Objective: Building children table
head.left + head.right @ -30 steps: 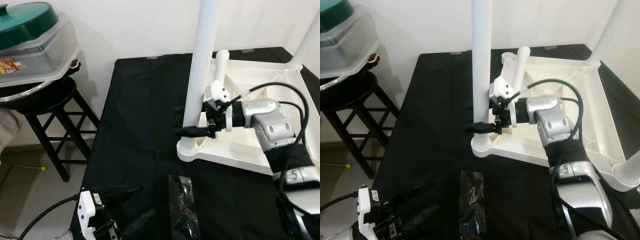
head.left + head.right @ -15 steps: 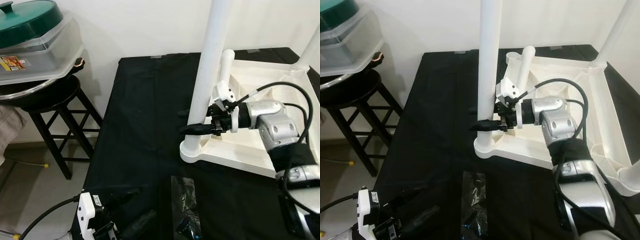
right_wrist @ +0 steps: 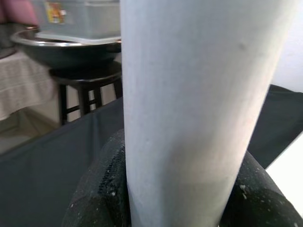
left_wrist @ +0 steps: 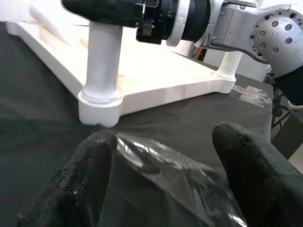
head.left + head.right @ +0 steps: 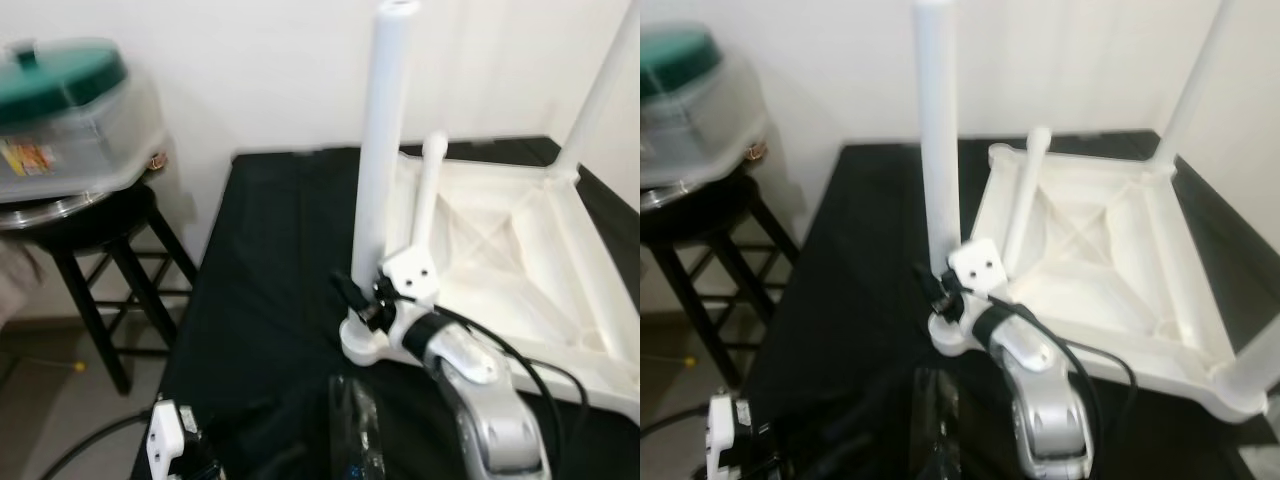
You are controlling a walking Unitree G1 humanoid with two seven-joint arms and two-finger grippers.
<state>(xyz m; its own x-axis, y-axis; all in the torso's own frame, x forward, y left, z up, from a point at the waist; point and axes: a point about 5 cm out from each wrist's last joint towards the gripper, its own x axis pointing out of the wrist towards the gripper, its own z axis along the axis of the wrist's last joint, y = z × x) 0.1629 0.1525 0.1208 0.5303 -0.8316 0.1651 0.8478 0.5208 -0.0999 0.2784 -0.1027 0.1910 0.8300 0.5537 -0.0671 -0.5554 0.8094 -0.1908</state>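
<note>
The inverted white plastic children's table top lies underside-up on the black-covered worktop, occupying the right half of the left eye view. A tall white cylindrical plastic leg stands upright in the round corner socket at the lower centre of that frame. Its long axis is vertical, running from the socket to the top edge of the picture.

The right gripper is at the base of this leg, just above the socket. In the right wrist view the leg fills the space between the two black fingers, one on each side, touching it. The jaws are closed around the leg, with their axis roughly horizontal and across the leg's long axis.

A second, shorter white leg lies loose on the table top just beyond the first. A third white leg rises at the upper right corner of the frame.

The left gripper is low at the lower left of the eye views, near the worktop edge. Its jaws are open and hold nothing. A crumpled clear plastic bag lies between its fingers and the socket.

The right arm is the nearer one to the leg. Any seating or twisting force should act along the vertical axis, down into the socket.
</note>
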